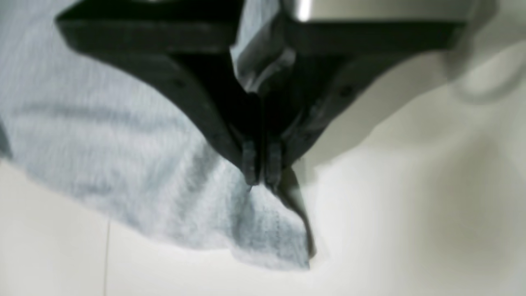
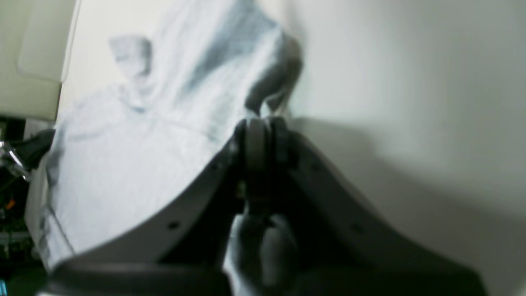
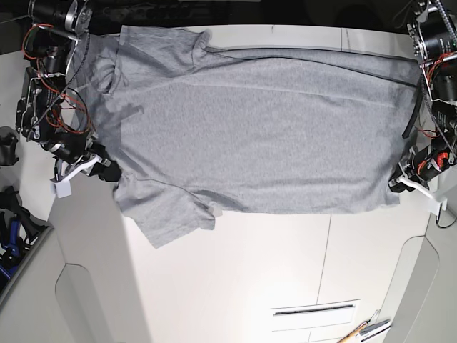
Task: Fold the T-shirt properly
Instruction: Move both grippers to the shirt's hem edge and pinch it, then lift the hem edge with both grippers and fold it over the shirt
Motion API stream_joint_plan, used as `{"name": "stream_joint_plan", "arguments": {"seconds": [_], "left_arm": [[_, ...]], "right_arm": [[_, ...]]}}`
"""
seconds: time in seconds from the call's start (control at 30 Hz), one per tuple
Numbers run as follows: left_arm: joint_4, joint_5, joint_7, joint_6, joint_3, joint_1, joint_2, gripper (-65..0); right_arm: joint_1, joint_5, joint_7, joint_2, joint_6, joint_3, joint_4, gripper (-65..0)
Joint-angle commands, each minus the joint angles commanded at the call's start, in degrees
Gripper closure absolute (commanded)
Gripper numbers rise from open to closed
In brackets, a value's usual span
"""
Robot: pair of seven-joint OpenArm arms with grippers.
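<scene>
On the left of the base view, the right pincer is closed on the edge of the T-shirt, close to where a sleeve-like flap spills toward the near side. The right wrist view shows its 2 fingertips pressed together over bunched cloth. If that pinch has caught only a shallow ridge, the cloth could slip out once pulled; if it has caught more than 1 layer, the fold could drag up fabric meant to lie flat. The loose flap is another risk: left untucked, it may double under and leave a lump.

Across the middle, the T-shirt lies spread over the pale worktop, its plain side up, with bunching at the far left corner. Uneven motion by the 2 arms would likely skew the panel and set diagonal creases.

On the right, the left pincer is also closed, gripping the T-shirt near its side edge, with a small corner hanging free beyond the tips. That corner could curl under as the cloth comes down. Pulling the 2 pincers too far apart might stretch the cloth or tug 1 grip loose; bringing them too near would let the middle sag and wrinkle.
</scene>
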Motion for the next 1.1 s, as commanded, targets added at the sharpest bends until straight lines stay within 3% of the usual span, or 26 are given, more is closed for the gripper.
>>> {"name": "stream_joint_plan", "arguments": {"seconds": [0.3,0.6,0.8,1.1], "left_arm": [[10.78,-7.17,8.52,0.0,-0.02,5.92,-6.29,0.0],[19.08,-7.98,9.64,0.0,-0.02,13.73,-12.37,0.0],[21.4,-7.93,11.96,0.0,-0.02,19.71,-12.76,0.0],[21.9,-7.54,9.92,0.0,-0.02,24.72,-12.81,0.0]], "right_arm": [[-8.87,0.61,-3.32,1.36,-0.04,0.13,19.19,0.0],[-17.0,1.99,-3.56,7.61,-0.04,0.26,26.86,0.0],[-18.95,3.65,-7.54,8.87,-0.04,0.42,27.23,0.0],[-23.78,2.29,-3.87,8.55,-0.28,0.42,27.06,0.0]]}}
